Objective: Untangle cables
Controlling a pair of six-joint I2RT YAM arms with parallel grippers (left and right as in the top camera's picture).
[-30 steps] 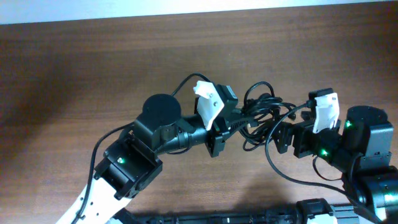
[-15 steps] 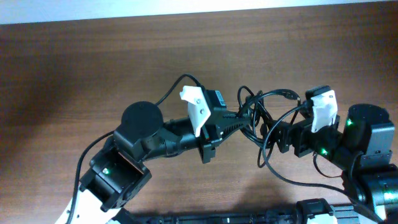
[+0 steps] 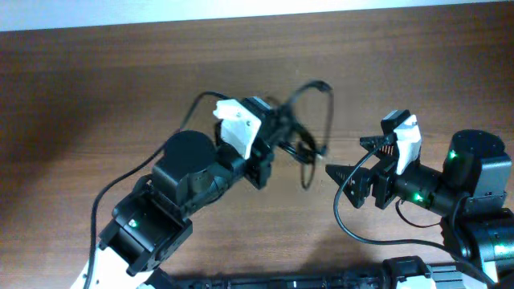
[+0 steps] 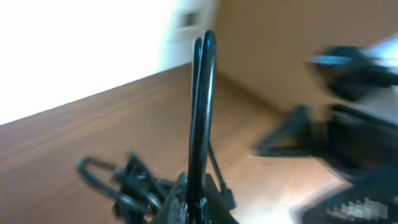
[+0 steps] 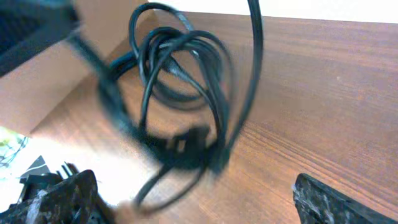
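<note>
Left hand (image 3: 279, 136) clamped on cables (image 3: 305, 148), pulled leftward | right hand (image 3: 347, 158) now wide open, empty

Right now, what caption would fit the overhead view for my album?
Left gripper clamps the tangled cables while the right gripper, open and empty, faces them across a wooden table.

obstacle: cables (image 5: 177, 146) hanging mid-table | free: table (image 3: 96, 80) far-left, far edge

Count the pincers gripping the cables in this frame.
1. The left pincer, near the middle of the overhead view, is shut on the cables. The right pincer, to their right, is open and empty. The exact grip point is partly hidden.
</note>
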